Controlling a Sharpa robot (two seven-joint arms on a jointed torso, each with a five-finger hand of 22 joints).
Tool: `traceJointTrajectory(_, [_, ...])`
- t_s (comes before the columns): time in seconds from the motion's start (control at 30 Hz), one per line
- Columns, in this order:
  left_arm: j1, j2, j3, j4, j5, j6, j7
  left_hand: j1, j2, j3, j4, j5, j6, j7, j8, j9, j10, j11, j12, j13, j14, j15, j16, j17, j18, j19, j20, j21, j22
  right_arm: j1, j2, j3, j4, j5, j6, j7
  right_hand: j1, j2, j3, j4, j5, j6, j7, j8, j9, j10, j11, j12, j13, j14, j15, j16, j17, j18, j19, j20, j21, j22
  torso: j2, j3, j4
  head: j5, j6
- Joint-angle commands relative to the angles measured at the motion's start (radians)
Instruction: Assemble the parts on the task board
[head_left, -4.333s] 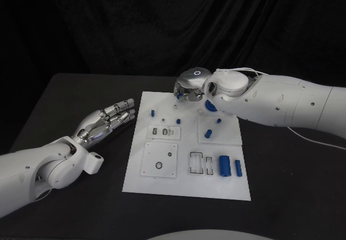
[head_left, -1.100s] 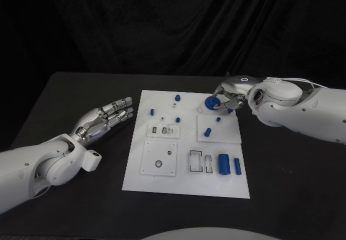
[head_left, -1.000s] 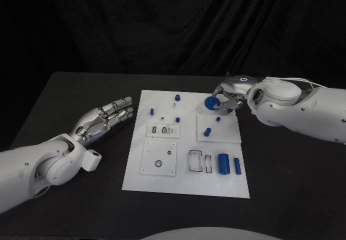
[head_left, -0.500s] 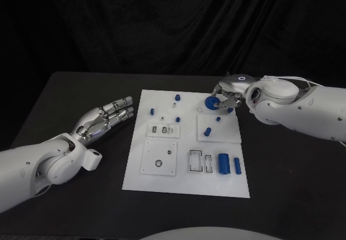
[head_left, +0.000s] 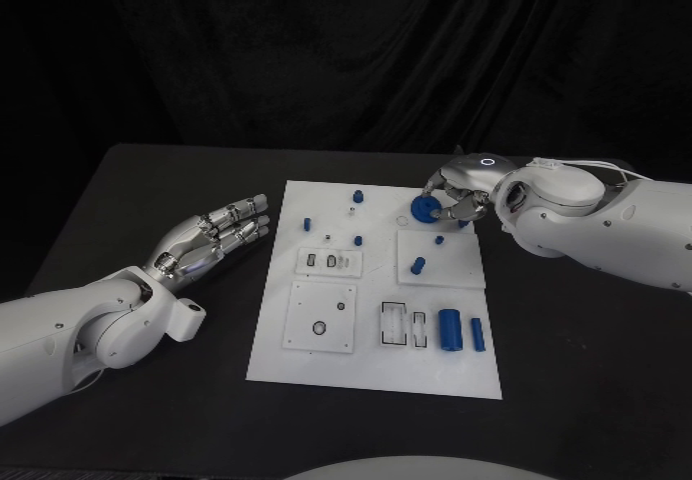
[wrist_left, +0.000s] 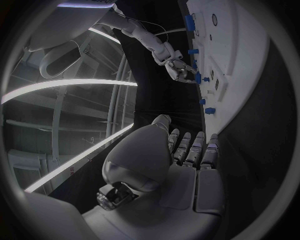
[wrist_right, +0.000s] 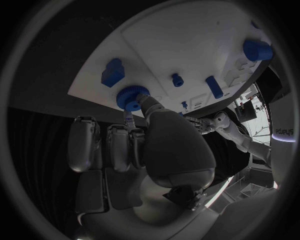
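Note:
The white task board (head_left: 325, 355) lies mid-table. At its far right corner my right hand (head_left: 462, 190) pinches a round toothed blue part (head_left: 424, 208) between thumb and a finger, low over the board. In the right wrist view the thumb of that hand (wrist_right: 164, 145) touches the same toothed part (wrist_right: 131, 94), with a blue block (wrist_right: 112, 73) beside it. My left hand (head_left: 216, 235) hovers palm sideways, fingers apart and empty, left of the board; the left wrist view shows this hand (wrist_left: 178, 160) flat and open.
Several small blue pieces stand on the board: a peg (head_left: 355, 196) at the far edge, one (head_left: 417, 265) in the right square plate, two cylinders (head_left: 449, 328) at the near right. Bare black table surrounds the board.
Since the oldest frame my right hand has moved from the board's far middle to its far right corner. Over the last second it has barely shifted. The left hand has stayed still.

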Motion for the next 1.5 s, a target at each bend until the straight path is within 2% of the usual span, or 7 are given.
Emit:
traceJointTrajectory(0.03, [-0.001, -0.003, 0.001, 0.006, 0.001, 0.007, 0.225, 0.004, 0.002, 0.005, 0.0, 0.004, -0.004, 0.0, 0.001, -0.001, 0.0, 0.008, 0.006, -0.001, -0.001, 0.006, -0.003, -0.001, 0.006, -0.003, 0.007, -0.003, 0.001, 0.014, -0.008, -0.001, 0.027, -0.007, -0.028, -0.006, -0.013, 0.0, 0.005, 0.004, 0.009, 0.016, -0.022, 0.305, 0.321, 0.103, -0.007, 0.003, 0.263, 0.081, -0.01, 0.0, 0.194, -0.003, 0.005, -0.004, 0.005, 0.101, 0.0, 0.0001, 0.0002, 0.004, 0.007])
traceJointTrajectory(0.33, [-0.001, -0.006, 0.001, 0.012, 0.001, 0.001, 0.224, 0.003, 0.002, 0.006, -0.001, 0.004, -0.002, 0.0, 0.002, 0.0, 0.001, 0.009, 0.008, 0.0, 0.0, 0.006, -0.002, -0.001, 0.006, -0.002, 0.007, -0.003, 0.001, 0.063, 0.003, -0.001, 0.086, -0.007, -0.034, -0.009, -0.026, -0.006, 0.014, 0.014, 0.036, -0.002, -0.016, 0.301, 0.325, 0.103, -0.003, 0.003, 0.263, 0.082, -0.008, 0.0, 0.195, -0.004, 0.009, -0.003, 0.007, 0.105, -0.001, -0.0006, -0.0006, 0.007, 0.011])
traceJointTrajectory(0.43, [-0.001, -0.004, 0.001, 0.011, 0.001, 0.001, 0.223, 0.003, 0.002, 0.007, -0.001, 0.004, -0.001, 0.001, 0.002, 0.0, 0.002, 0.009, 0.01, 0.0, 0.002, 0.007, -0.001, 0.0, 0.006, -0.002, 0.007, -0.003, 0.001, 0.07, 0.035, -0.001, 0.088, -0.006, -0.035, 0.002, -0.028, -0.007, 0.014, 0.016, 0.037, -0.003, -0.015, 0.3, 0.324, 0.103, -0.003, 0.003, 0.263, 0.083, -0.008, 0.003, 0.198, -0.005, 0.01, -0.003, 0.01, 0.107, -0.001, -0.0035, 0.0017, 0.003, 0.011])
traceJointTrajectory(0.7, [-0.001, 0.002, 0.001, 0.009, 0.001, 0.003, 0.22, 0.003, 0.002, 0.007, -0.001, 0.004, -0.001, 0.001, 0.002, 0.0, 0.002, 0.009, 0.01, 0.0, 0.002, 0.007, -0.001, 0.0, 0.006, -0.002, 0.007, -0.003, 0.001, 0.066, 0.131, -0.001, 0.045, 0.013, -0.031, 0.027, -0.033, -0.009, 0.017, 0.021, 0.037, -0.007, -0.012, 0.293, 0.32, 0.103, 0.0, 0.003, 0.263, 0.083, -0.006, 0.004, 0.199, -0.006, 0.012, -0.002, 0.011, 0.109, 0.001, -0.0025, 0.0015, 0.002, 0.011])
traceJointTrajectory(1.03, [-0.001, 0.004, 0.001, 0.009, 0.001, 0.004, 0.218, 0.002, 0.001, 0.009, -0.002, 0.003, 0.0, 0.0, 0.002, 0.0, 0.002, 0.01, 0.013, 0.0, 0.002, 0.007, 0.0, 0.0, 0.005, -0.002, 0.007, -0.002, 0.001, 0.045, 0.229, 0.0, -0.032, 0.018, 0.025, 0.037, -0.037, -0.014, 0.025, 0.024, 0.026, -0.01, -0.005, 0.275, 0.31, 0.103, 0.005, 0.003, 0.263, 0.083, -0.002, 0.0, 0.197, -0.004, 0.009, 0.001, 0.004, 0.105, 0.001, 0.0, 0.0017, 0.0, 0.009])
traceJointTrajectory(1.4, [-0.001, -0.004, 0.001, 0.011, 0.001, 0.004, 0.216, 0.002, 0.001, 0.011, -0.003, 0.003, 0.003, 0.001, 0.003, 0.0, 0.003, 0.011, 0.015, 0.001, 0.004, 0.008, 0.001, 0.0, 0.005, 0.0, 0.007, -0.002, 0.001, 0.032, 0.29, 0.0, -0.091, 0.019, 0.061, 0.026, -0.043, -0.029, 0.056, 0.03, 0.006, -0.024, 0.011, 0.173, 0.255, 0.103, 0.02, 0.003, 0.263, 0.079, 0.01, -0.016, 0.189, 0.0, 0.0, 0.013, -0.018, 0.097, 0.001, -0.0011, -0.0002, 0.003, 0.0])
traceJointTrajectory(1.5, [-0.001, -0.007, 0.001, 0.012, 0.001, 0.003, 0.215, 0.002, 0.001, 0.011, -0.003, 0.003, 0.003, 0.001, 0.003, 0.0, 0.003, 0.011, 0.015, 0.001, 0.004, 0.008, 0.001, 0.0, 0.005, 0.0, 0.007, -0.002, 0.001, 0.031, 0.298, 0.0, -0.098, 0.019, 0.063, 0.022, -0.047, -0.036, 0.068, 0.033, 0.0, -0.044, 0.017, 0.115, 0.225, 0.103, 0.025, 0.003, 0.263, 0.077, 0.014, -0.022, 0.186, 0.002, -0.004, 0.017, -0.027, 0.094, 0.001, -0.0005, -0.003, 0.005, -0.001])
